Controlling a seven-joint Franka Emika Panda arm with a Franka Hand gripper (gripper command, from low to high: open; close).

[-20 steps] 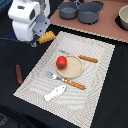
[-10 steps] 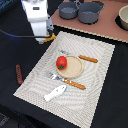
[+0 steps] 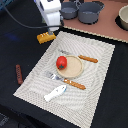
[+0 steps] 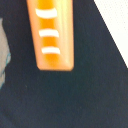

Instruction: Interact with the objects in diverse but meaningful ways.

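Your hand point(image 3: 50, 27) hovers over the bread block point(image 3: 46, 37) at the exterior view's upper left; I cannot tell whether it is apart. You seem between grasps, so next descend squarely over the block point(image 4: 50, 32).

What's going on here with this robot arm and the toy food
The robot's gripper hangs just above a yellow-orange bread block lying on the dark table beside the placemat. Whether the fingers are open or shut cannot be told. A red tomato sits on the wooden plate, a white fish lies on the mat, and a brown sausage lies off it.
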